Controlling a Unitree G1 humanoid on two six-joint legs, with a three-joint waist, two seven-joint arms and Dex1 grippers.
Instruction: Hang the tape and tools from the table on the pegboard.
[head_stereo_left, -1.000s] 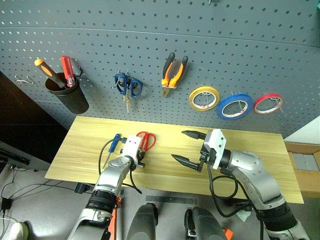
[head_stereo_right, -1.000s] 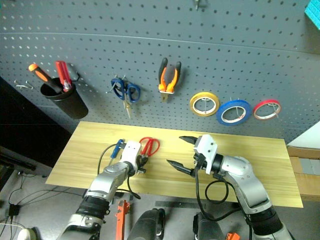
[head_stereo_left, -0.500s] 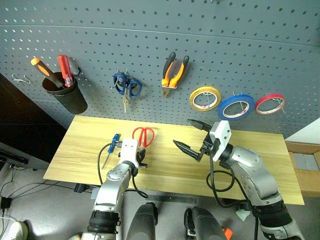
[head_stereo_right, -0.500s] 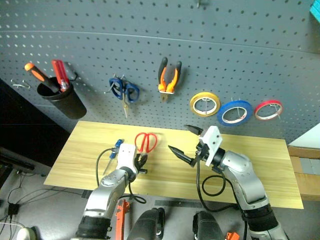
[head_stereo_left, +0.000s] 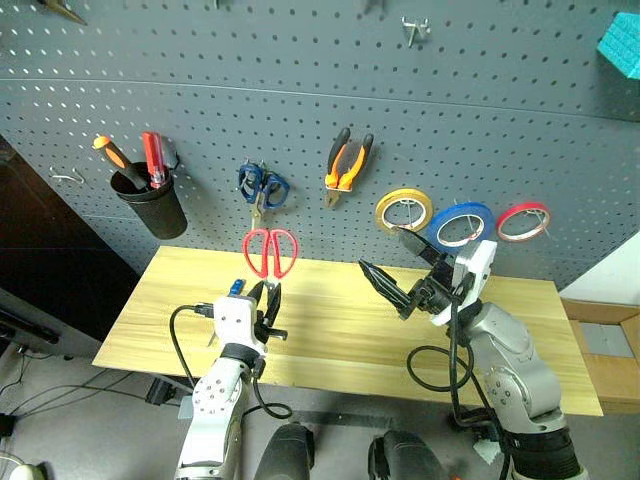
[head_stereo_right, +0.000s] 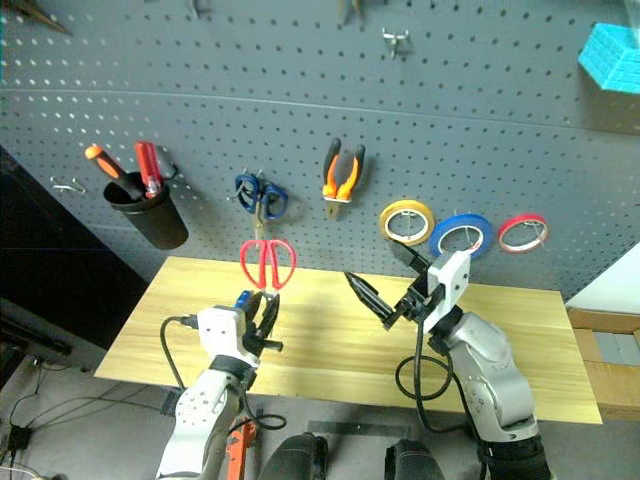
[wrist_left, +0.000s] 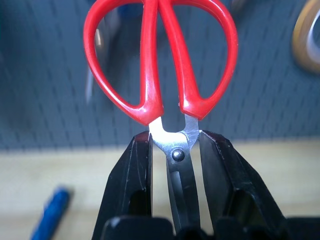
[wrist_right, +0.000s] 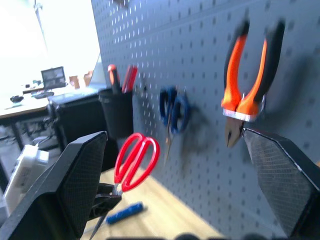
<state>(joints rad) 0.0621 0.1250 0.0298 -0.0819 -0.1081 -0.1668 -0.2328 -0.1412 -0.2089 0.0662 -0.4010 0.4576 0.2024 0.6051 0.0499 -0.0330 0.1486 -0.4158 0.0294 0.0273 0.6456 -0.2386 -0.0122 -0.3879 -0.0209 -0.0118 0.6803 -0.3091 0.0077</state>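
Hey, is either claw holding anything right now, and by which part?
The left claw grips the red-handled scissors at the blades by the pivot, handles pointing up. The right claw is open and holds nothing.

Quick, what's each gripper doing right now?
Left gripper: shut on the red-handled scissors.
Right gripper: open, holding nothing.

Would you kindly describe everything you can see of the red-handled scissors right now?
The red-handled scissors have two glossy red, plastic-looking oval loops and steel blades joined by a dark pivot screw. They are closed and stand upright, handles up, blades down. The left gripper is shut on the blades near the pivot, holding them clear of the wooden table in front of the pegboard.
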